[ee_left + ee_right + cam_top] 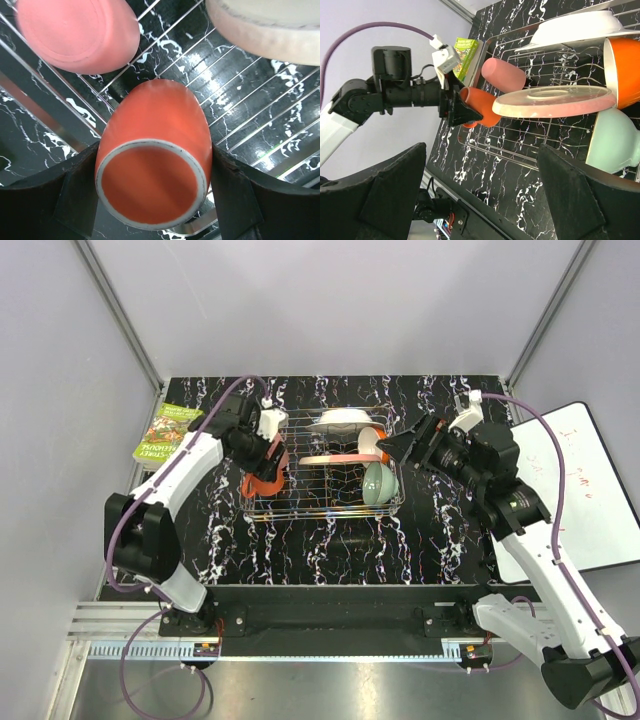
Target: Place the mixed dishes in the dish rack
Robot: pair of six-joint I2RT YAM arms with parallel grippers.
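The black marbled table [330, 540] is carrying the wire dish rack [310, 497] near its middle, and both arms are reaching in toward it from either end. Inside the rack, the white plate [340, 422] is standing along the far side, and the peach plate [330, 458] is sitting across the middle in front of it. The orange bowl [376, 440] is leaning at the right end, with the pale green bowl [380, 483] just in front of it at the near right corner.

The left gripper [155, 195] is clamping the orange mug [155, 165] between its fingers [75, 197], which are pressing on both sides of it. The mug is hanging mouth-first toward the wrist camera over the wires at the rack's left end; whether it is resting on them I cannot tell. The pink cup [75, 32] is lying on its side just beyond it.

The right gripper [487, 192] is hovering by the rack's right end, spread wide and holding nothing.

A green book [168, 432] is lying at the table's far left corner.
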